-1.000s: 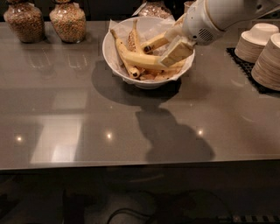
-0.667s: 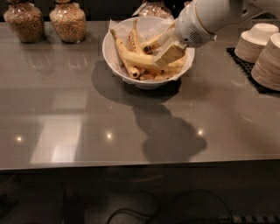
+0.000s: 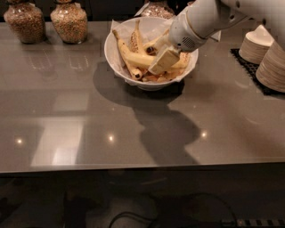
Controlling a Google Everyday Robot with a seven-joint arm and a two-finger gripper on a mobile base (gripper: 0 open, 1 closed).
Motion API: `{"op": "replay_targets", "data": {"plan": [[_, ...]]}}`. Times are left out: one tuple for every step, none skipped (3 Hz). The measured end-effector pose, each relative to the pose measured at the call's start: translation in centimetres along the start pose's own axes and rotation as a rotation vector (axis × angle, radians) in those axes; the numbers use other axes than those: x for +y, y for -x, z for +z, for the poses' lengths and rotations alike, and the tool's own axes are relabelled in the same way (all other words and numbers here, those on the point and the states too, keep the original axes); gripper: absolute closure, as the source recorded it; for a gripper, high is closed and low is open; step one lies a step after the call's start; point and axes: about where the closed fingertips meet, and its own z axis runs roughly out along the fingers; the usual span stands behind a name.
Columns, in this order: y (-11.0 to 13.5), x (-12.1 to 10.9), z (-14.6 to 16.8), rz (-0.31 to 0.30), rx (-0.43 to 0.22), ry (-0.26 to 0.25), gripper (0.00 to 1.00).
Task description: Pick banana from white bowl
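The white bowl (image 3: 116, 60) stands at the back middle of the grey counter and holds several bananas. The long pale yellow banana (image 3: 137, 58) lies across the bowl from left to right, on top of the others. My gripper (image 3: 159, 54) reaches down into the bowl from the upper right, over the middle of this banana. It is open, with its near finger (image 3: 162, 61) in front of the banana and the other behind it. The stretch of banana under the gripper is hidden. Shorter speckled bananas (image 3: 135, 38) lean against the bowl's back wall.
Two glass jars (image 3: 25, 21) (image 3: 69, 21) of grain stand at the back left, and a third jar (image 3: 156, 8) stands behind the bowl. Stacks of small cream bowls (image 3: 256, 44) sit on a black mat at the right edge. The counter's front edge runs along the bottom.
My gripper has moved a little left and lower into the bowl, from the bowl's right side onto the long banana. The bananas and the bowl have not visibly shifted.
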Motion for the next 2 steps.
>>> {"op": "replay_targets", "data": {"plan": [[-0.4, -0.3, 1.3, 0.010, 0.012, 0.017, 0.39], [-1.2, -0.6, 2.3, 0.026, 0.027, 0.029, 0.42]]}}
